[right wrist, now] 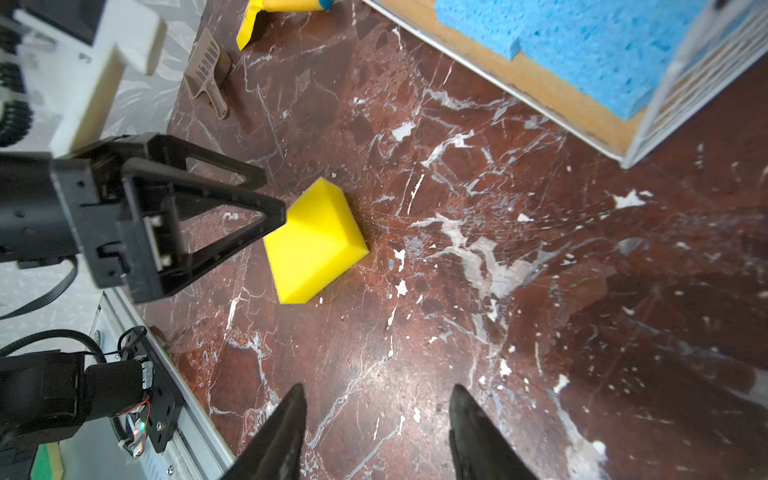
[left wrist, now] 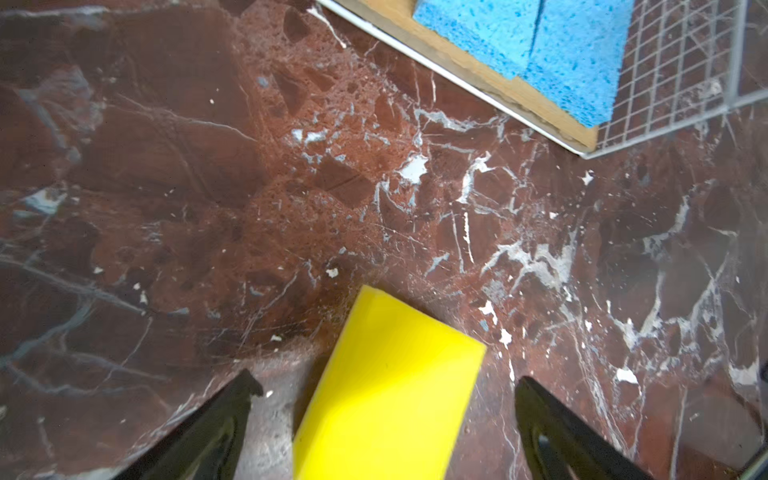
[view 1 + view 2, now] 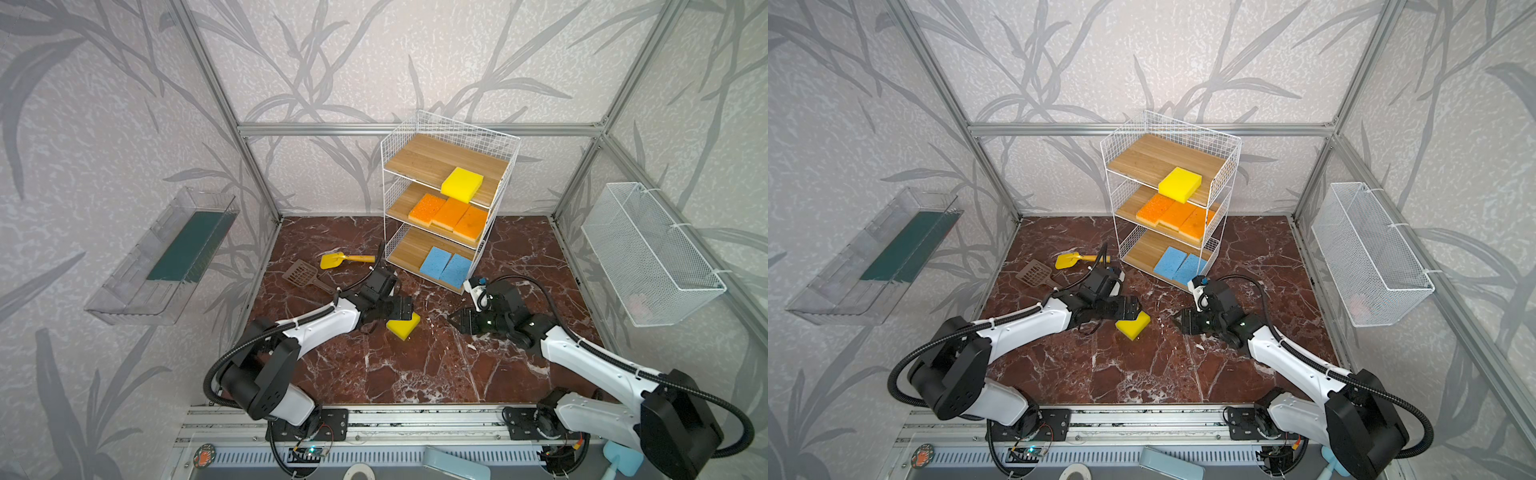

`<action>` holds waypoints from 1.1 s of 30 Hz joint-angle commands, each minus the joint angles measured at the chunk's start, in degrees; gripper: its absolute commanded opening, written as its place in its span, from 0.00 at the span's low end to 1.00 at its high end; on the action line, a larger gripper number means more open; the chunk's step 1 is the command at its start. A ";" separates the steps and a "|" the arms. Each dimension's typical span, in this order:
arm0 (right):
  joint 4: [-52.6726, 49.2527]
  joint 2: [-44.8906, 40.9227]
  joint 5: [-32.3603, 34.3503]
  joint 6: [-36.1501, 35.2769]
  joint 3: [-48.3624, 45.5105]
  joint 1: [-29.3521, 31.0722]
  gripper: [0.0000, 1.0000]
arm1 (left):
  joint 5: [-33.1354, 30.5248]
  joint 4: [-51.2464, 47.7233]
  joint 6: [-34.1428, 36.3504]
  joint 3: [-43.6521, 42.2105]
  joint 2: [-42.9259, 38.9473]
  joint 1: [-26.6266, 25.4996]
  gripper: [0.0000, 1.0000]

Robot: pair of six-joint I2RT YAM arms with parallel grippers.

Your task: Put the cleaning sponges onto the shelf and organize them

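walls: grey leaf wallpaper [image 3: 374,50] | floor: red-brown veined marble [image 3: 415,365] | frame: aluminium struts [image 3: 311,129]

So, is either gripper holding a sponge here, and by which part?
Nothing is held. The left gripper straddles the loose yellow sponge with open jaws, a gap on each side; the right gripper is open and empty.

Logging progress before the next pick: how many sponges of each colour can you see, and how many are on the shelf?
Yellow: 2, the shelved yellow sponge and the loose yellow sponge.
Orange: 3, the orange sponges.
Blue: 2, the blue sponges.
Total: 7, with 6 on the shelf.
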 commanded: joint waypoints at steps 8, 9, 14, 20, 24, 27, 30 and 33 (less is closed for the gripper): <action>-2.35 -0.08 -1.18 -1.60 1.91 -1.02 0.56 | -4.23 -1.41 12.46 -3.88 -1.00 -5.59 0.99; -2.70 -0.16 -1.27 -1.84 1.95 -1.01 0.56 | -4.39 -1.09 12.61 -4.17 -0.50 -5.60 0.99; -2.65 -1.04 -1.10 -2.06 0.77 -1.47 0.56 | -6.62 -1.55 13.59 -4.54 1.38 -5.65 0.97; -2.12 -1.49 -1.14 -2.00 -0.25 -1.92 0.56 | -7.62 -2.45 13.65 -5.03 1.75 -5.69 0.95; -1.59 -1.10 -1.49 -1.97 -0.44 -2.13 0.56 | -7.29 -1.56 13.00 -6.00 1.85 -6.19 0.90; -1.36 -0.48 -1.95 -1.94 -0.42 -2.15 0.56 | -8.17 -2.49 13.76 -5.73 2.08 -7.12 0.86; -1.40 -0.26 -2.06 -2.17 -0.42 -2.20 0.56 | -9.38 -3.72 14.51 -5.31 1.78 -7.97 0.83; -1.16 -0.10 -2.23 -2.14 -0.44 -2.24 0.56 | -10.10 -4.87 14.92 -4.74 1.49 -8.15 0.81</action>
